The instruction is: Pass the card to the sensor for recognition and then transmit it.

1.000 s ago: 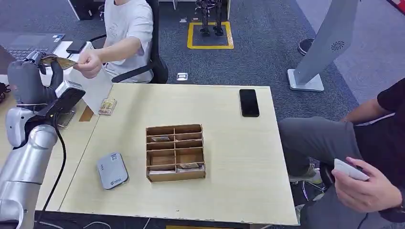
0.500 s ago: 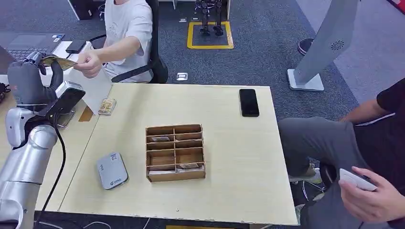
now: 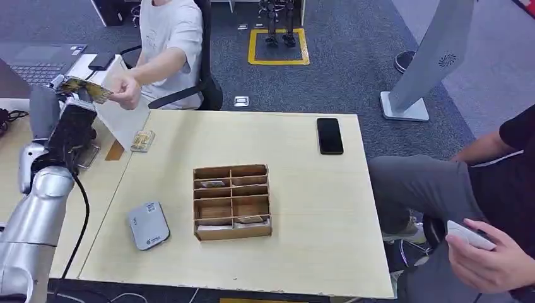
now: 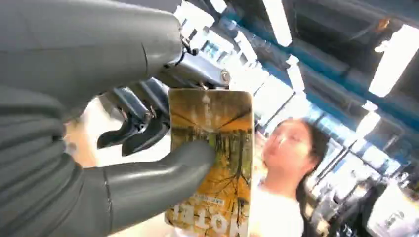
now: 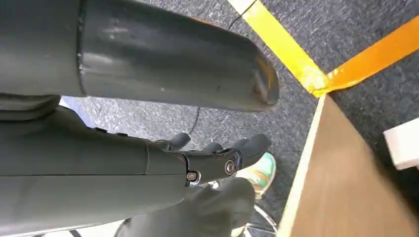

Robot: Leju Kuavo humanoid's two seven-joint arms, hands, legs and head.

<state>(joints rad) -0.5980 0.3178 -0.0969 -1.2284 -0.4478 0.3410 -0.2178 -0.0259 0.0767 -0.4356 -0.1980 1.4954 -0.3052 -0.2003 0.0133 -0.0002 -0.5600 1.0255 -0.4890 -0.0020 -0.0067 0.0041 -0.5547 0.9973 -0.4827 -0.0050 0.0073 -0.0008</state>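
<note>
Nearest on the pale wooden table (image 3: pixel 315 208), toward its left corner, lies a grey card reader (image 3: pixel 148 225) with a white label. Just right of it stands a brown compartment box (image 3: pixel 231 202), a few cards lying in its slots. At the near right a seated person's hand (image 3: pixel 489 255) holds a white device (image 3: pixel 467 231).

The robot's silver left arm rises along the left edge of the scene. Its left hand (image 3: pixel 60 117) is lifted high at the far left, and the card (image 3: pixel 87 89), yellow-orange with a tree picture, is clamped at its top; the wrist view shows the thick thumb (image 4: pixel 163 170) pressing the card's face against the darker fingers (image 4: pixel 133 136) behind it. A second person's hand (image 3: pixel 128 93) reaches from the far side and touches the card's right end.

The right hand (image 5: pixel 212 163) hangs beside the table's edge above the carpet, its fingers stretched out open, holding nothing.

Farther back on the table, a small stack of cards (image 3: pixel 142 141) rests near the left edge and a black phone (image 3: pixel 330 135) lies toward the far right. Beyond, a yellow square (image 3: pixel 278 47) marks the grey carpet.
</note>
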